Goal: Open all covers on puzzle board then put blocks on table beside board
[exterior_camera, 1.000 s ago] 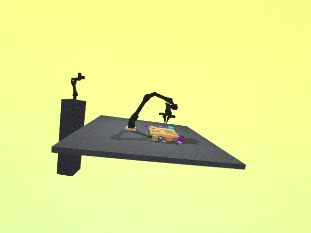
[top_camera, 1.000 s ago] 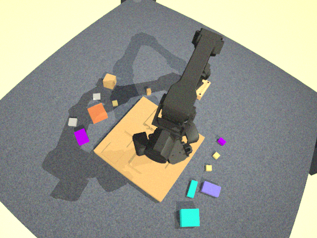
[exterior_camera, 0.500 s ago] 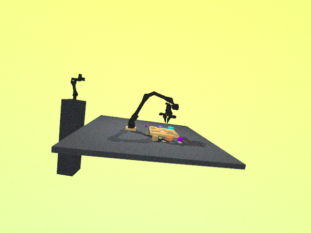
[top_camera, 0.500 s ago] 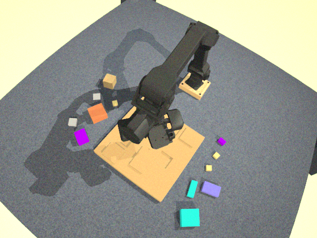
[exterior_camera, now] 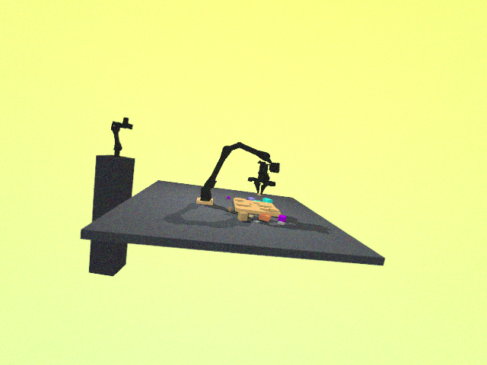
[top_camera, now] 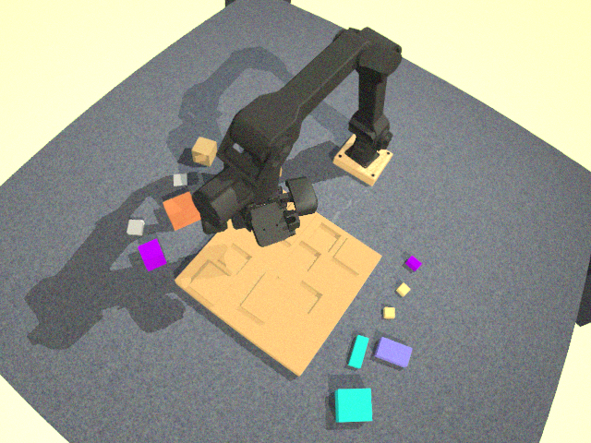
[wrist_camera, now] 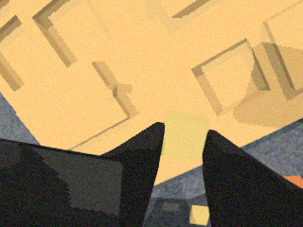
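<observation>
Toward the upper-left edge of the tabletop (top_camera: 476, 229) (exterior_camera: 236, 249) (wrist_camera: 14, 124), a purple block (top_camera: 151, 254) (exterior_camera: 281, 217), an orange block (top_camera: 184, 210) (exterior_camera: 264, 217) (wrist_camera: 294, 181) and a tan block (top_camera: 204, 151) (exterior_camera: 242, 216) rest beside the puzzle board (top_camera: 286, 343) (exterior_camera: 257, 206) (wrist_camera: 156, 85). Above the board, the tool (top_camera: 274, 222) (exterior_camera: 259, 192) (wrist_camera: 184, 134) holds a pale yellow block (exterior_camera: 259, 194) (wrist_camera: 185, 136), its fingers narrow against two opposite sides. The block looks light, stiff and hardly fragile; its smooth faces could slip or twist if pinched off-center, so the flat sides at mid-height are the place to grip. It likely needs carrying past the board's rim before release among its neighbors. At right, a large teal block (top_camera: 353, 405) (exterior_camera: 267, 200), a violet block (top_camera: 392, 352) (exterior_camera: 250, 198) and a small purple block (top_camera: 414, 263) (exterior_camera: 228, 197) lie toward the tabletop's right-hand edge. Whether every cover is open cannot be told.
</observation>
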`<state>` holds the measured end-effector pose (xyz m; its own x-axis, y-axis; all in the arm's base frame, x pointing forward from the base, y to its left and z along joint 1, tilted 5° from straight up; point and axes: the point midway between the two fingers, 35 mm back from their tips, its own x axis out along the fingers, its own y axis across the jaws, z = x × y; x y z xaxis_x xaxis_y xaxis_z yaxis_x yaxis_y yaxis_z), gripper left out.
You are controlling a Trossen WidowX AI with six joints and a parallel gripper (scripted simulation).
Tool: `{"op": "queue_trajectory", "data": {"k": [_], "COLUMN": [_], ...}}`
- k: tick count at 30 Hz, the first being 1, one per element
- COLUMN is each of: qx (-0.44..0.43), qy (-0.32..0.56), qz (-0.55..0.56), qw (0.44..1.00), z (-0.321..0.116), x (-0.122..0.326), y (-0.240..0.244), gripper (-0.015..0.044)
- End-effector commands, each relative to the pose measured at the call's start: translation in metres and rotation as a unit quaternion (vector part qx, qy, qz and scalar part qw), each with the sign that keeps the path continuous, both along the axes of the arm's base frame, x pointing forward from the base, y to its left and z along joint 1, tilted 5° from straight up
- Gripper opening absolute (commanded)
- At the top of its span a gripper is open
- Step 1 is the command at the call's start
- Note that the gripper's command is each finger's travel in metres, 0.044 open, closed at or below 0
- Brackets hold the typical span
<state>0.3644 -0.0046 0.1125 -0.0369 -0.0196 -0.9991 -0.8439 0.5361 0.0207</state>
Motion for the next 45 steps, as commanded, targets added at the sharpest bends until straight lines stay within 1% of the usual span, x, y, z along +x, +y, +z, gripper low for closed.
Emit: {"op": "queue_trajectory", "data": {"k": [1,22,45], "qx": [-0.002,-0.006,-0.01], "qy": [0.001,0.002,0.007], "qz": [0.002,0.002,0.001], "qw": [1.0,1.0,1.0], "z": [0.0,0.003,0.004], "x": [-0.006,-0.039,-0.094], "y": [-0.017,-0.094,-0.162], "gripper": [0.008,0.008,0.008]}}
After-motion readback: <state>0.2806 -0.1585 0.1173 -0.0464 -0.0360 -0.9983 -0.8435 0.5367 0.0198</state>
